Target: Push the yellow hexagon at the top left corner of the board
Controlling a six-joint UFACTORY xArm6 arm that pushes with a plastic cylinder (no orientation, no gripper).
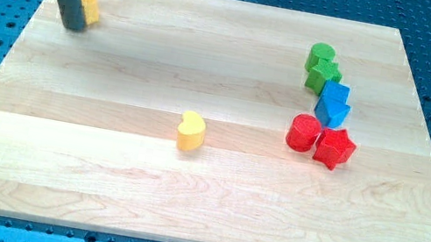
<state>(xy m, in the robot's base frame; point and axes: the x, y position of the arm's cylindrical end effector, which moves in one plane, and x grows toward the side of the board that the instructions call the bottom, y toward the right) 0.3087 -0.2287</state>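
Note:
The yellow hexagon (90, 7) lies near the board's top left corner, partly hidden behind my rod. My tip (75, 26) rests on the board just at the hexagon's left and lower side, touching or nearly touching it. A yellow heart (191, 130) lies near the middle of the board, far from the tip.
The wooden board (100, 172) lies on a blue perforated table. At the view's right stand a green cylinder (321, 55), a green star-like block (325, 74), two blue blocks (334, 104), a red cylinder (303, 133) and a red star (334, 147).

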